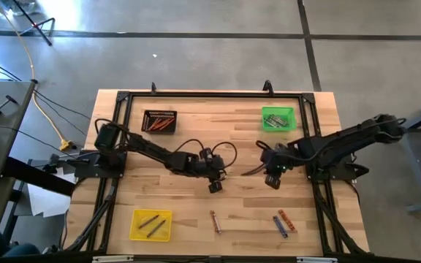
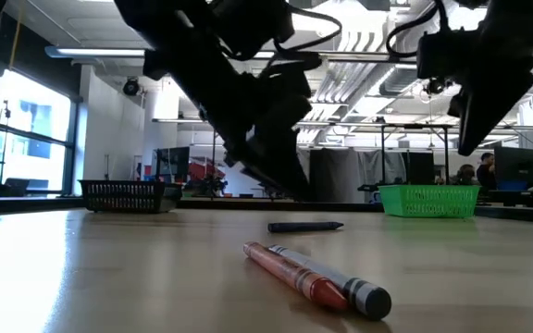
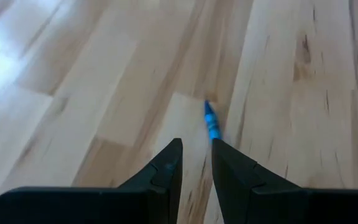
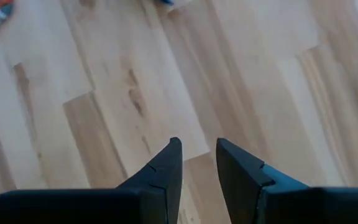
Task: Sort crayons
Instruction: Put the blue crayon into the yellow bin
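Sorting is mid-way by my read: black tray (image 1: 159, 120) at the far left already holds orange-red sticks, green tray (image 1: 278, 118) at the far right holds greyish ones, yellow tray (image 1: 151, 224) at the near left holds two grey ones, while loose crayons remain on the worktop (image 1: 196, 153) near the front edge, one reddish crayon (image 1: 215, 221) lying centre and a blue crayon (image 1: 278, 224) just beside an orange crayon (image 1: 286, 220) to its right. Left gripper (image 1: 215, 186) hovers mid-worktop, jaws parted a narrow gap with nothing between them; right gripper (image 1: 272, 177) hangs likewise, slightly parted and empty, above bare wood. Step in hand looks like approach for the next pick. Next move probably calls for lining the jaws across a thin stick lying flat, descending until the tips straddle it, then closing; little margin against the wood. Left wrist view shows a blue tip (image 3: 211, 121) just ahead of its fingers, which I cannot match with certainty to anything overhead. Low view shows a red and a grey crayon (image 2: 315, 281) close up and a dark stick (image 2: 305, 225) behind it, but hides tray contents; only the high view gives those.
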Tool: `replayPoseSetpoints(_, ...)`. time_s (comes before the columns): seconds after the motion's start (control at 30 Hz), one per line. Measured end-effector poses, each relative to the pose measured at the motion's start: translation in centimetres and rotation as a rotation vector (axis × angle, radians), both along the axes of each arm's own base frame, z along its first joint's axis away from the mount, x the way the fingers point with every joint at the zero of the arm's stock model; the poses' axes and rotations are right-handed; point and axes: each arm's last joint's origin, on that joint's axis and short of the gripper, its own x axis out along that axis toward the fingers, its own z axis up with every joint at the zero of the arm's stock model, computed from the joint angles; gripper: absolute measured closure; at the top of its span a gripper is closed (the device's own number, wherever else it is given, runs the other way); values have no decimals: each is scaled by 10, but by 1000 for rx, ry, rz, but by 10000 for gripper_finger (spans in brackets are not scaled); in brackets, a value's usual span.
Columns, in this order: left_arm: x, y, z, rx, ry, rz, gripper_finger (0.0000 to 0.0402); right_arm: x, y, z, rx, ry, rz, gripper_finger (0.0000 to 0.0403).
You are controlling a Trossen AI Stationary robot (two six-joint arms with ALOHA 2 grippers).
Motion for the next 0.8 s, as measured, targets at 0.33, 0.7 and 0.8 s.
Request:
replayPoseSetpoints(0.33, 5, -21, -6, -29, 14, -89, 330, -6, 19, 0, -51, -14, 32, 309)
replayPoseSetpoints(0.7, 1, -25, -7, 42, 38, -50, 330, -7, 24, 0, -61, -24, 46, 309)
replayPoseSetpoints(0.8, 1, -25, -8, 36, 44, -46, 330, -7, 24, 0, -60, -27, 46, 309)
